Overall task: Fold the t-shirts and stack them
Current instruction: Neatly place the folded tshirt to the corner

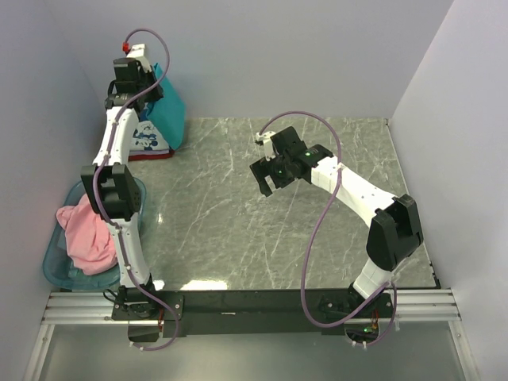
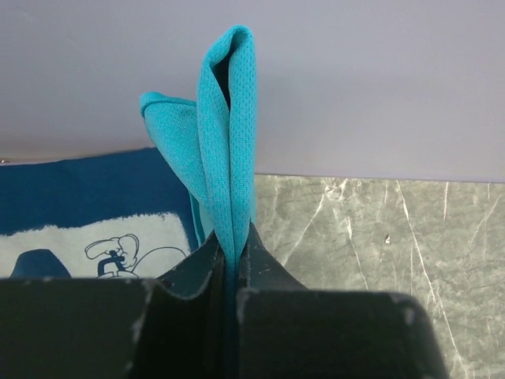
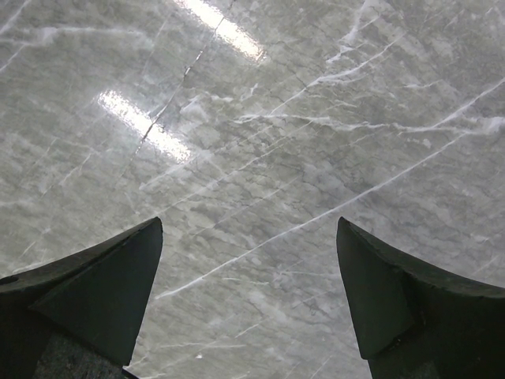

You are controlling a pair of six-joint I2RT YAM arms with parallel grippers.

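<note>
Pink t-shirt (image 1: 86, 230) heaped in blue basket (image 1: 50, 268), left tool (image 2: 234, 241) pinching teal t-shirt (image 2: 229, 142) — right tool (image 3: 248, 229) spread wide over table (image 3: 316, 118)

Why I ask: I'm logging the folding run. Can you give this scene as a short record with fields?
left gripper: shut on the teal t-shirt, raised at the far left
teal t-shirt: hanging from that gripper, folded
navy t-shirt: lying on the table, far left, white print up
pink t-shirt: bunched in the blue basket
right gripper: open, holding nothing, above mid-table
</note>
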